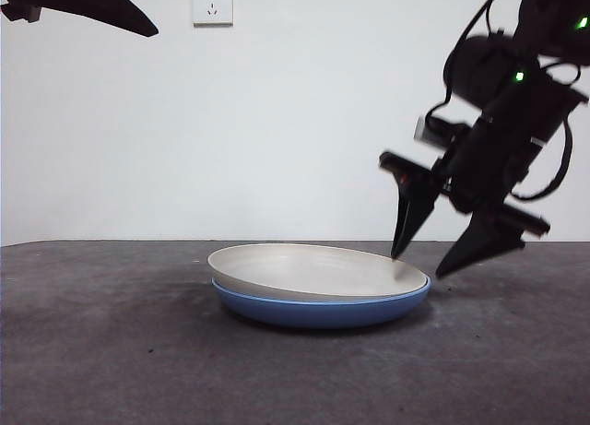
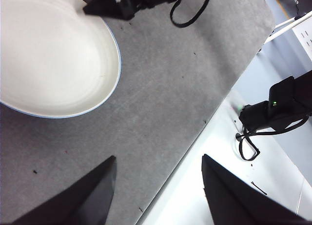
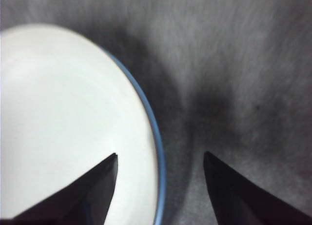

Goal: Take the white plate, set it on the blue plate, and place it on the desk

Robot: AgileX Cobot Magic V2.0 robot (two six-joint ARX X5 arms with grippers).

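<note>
Behind the work area we see a plain white wall carrying a wall socket [image 1: 212, 3]; below it the desk [image 1: 101, 342] runs dark, grey-brown and mottled across the whole front view.

Position of the workpiece: the white plate [image 1: 313, 270] sits nested inside the blue plate [image 1: 323, 310], tilted slightly, with its rim riding higher on one side. Only a thin blue band shows around it in both wrist views. The stack rests flat on the desk near mid-table.

Gripper state: the right gripper [image 1: 447, 245] hangs just over the stack's edge with its jaws spread apart and holding nothing. In the right wrist view one jaw stands over the white surface and the other over bare desk, so the rim lies between them. The left gripper [image 2: 158, 186] is likewise released and empty, parked well apart from the plates, beyond the table edge.

Handling notes (our judgement):
- We expect the white plate to be rigid, fairly light and breakable if dropped.
- Its matte rim should offer more friction than the glossy blue one, but the lip is thin and sloped, so slip is possible.
- We recommend pinching the rim alone, one jaw inside and one outside, and keeping the outer jaw above the blue lip so both plates are not clamped together.

Obstructions: nothing else stands on the desk near the stack. A black cable and arm base [image 2: 273, 110] lie off the table, clear of the work.
</note>
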